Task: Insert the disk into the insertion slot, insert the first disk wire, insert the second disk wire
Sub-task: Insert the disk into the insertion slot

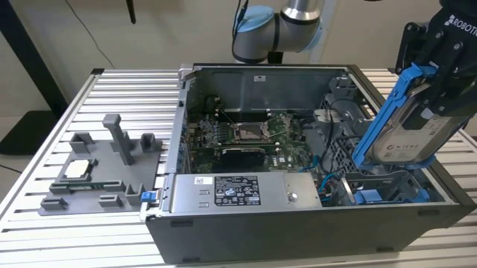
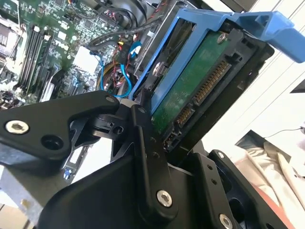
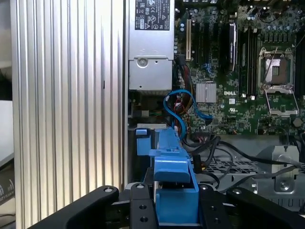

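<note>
Gripper [image 1: 443, 103] clamped on the disk [image 1: 408, 139], black fingers [image 3: 138, 210] pressed on both sides of its blue frame [image 1: 381, 120]. Gripper sits at about 2 o'clock in the exterior view. Disk is in the air, not in the bay. It is tilted, upper end in the gripper, lower end down toward 7 o'clock, white label facing the camera. The lower end hangs just over the insertion slot [image 1: 380, 181]; cannot tell if they touch.

In the second wrist view the disk's green circuit board [image 2: 190, 90] faces the camera, with a connector row [image 2: 209, 81] along its edge and the frame's handle [image 2: 257, 21] past it. In the first wrist view the frame [image 3: 174, 191] stands edge-on between the fingers.

The slot is in the drive cage [image 1: 339, 148], perforated dark metal, at 4 o'clock of the open computer case [image 1: 298, 234]. Blue cables [image 1: 328, 184] lie loose just at 9 o'clock of the slot, ends not traceable. The silver power-supply box [image 1: 238, 192] is farther toward 9 o'clock, along the case's near wall. The motherboard [image 1: 216, 139] with CPU socket [image 1: 249, 131] lies at 12 o'clock of that box.

The case stands on a slatted metal table [image 1: 111, 89]. A grey fixture [image 1: 111, 167] lies on the table at 9 o'clock of the case, well apart from the gripper, a square chip [image 1: 78, 167] lying on it. The arm's elbow [image 1: 276, 25] shows at 12 o'clock.
</note>
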Robot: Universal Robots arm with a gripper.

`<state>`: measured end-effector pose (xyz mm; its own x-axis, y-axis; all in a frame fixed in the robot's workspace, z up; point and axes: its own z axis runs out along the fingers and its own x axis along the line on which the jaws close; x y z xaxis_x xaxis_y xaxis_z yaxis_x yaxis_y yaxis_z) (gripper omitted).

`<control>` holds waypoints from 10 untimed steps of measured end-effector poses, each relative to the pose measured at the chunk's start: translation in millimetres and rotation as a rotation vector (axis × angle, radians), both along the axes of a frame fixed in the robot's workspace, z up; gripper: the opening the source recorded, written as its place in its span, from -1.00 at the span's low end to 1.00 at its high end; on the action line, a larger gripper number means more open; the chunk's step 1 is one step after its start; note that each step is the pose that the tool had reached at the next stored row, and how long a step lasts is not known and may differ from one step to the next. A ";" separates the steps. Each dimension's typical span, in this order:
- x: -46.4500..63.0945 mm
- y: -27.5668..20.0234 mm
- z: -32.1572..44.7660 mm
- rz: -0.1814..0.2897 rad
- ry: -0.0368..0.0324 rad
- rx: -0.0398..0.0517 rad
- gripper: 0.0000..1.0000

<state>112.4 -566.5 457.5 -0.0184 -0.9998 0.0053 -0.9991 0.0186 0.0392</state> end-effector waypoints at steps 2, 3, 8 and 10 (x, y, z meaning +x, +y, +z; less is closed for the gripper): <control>0.0 0.0 -0.5 0.000 0.0000 0.0001 -1.00; 0.0 0.1 -0.7 0.000 0.0000 0.0001 -1.00; 0.0 0.1 -1.9 0.000 0.0001 -0.0001 -1.00; 0.0 0.0 -2.5 0.000 0.0000 0.0001 -1.00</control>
